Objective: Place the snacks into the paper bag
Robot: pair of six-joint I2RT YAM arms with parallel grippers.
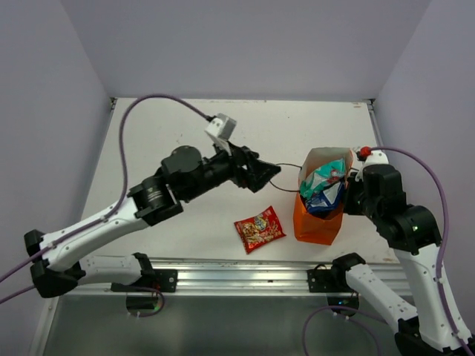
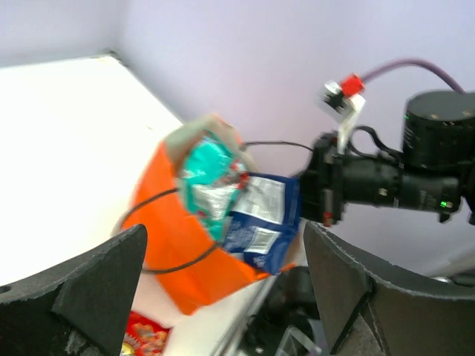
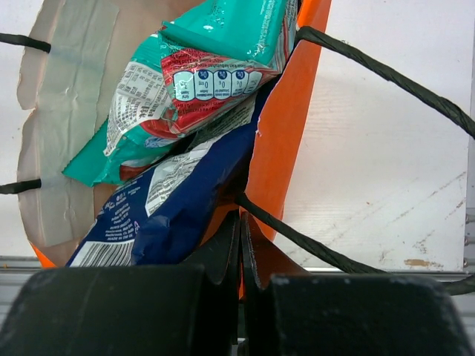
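Below left gripper (image 1: 267,174), spread open: red packet (image 1: 259,228); drop straight, pinch one edge.
Right gripper (image 3: 240,230): clamped on paper bag (image 1: 315,222) rim; hold mouth wide.

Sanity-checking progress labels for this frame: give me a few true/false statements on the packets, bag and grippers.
1. The red packet is inside the paper bag. False: it lies on the table, outside the bag.
2. The teal packet sits in the bag's open mouth. True.
3. The left gripper holds a packet. False: it is open and empty.
4. The right gripper is shut on the bag's wall. True.
5. The blue-white packet is in the bag, next to the teal one. True.
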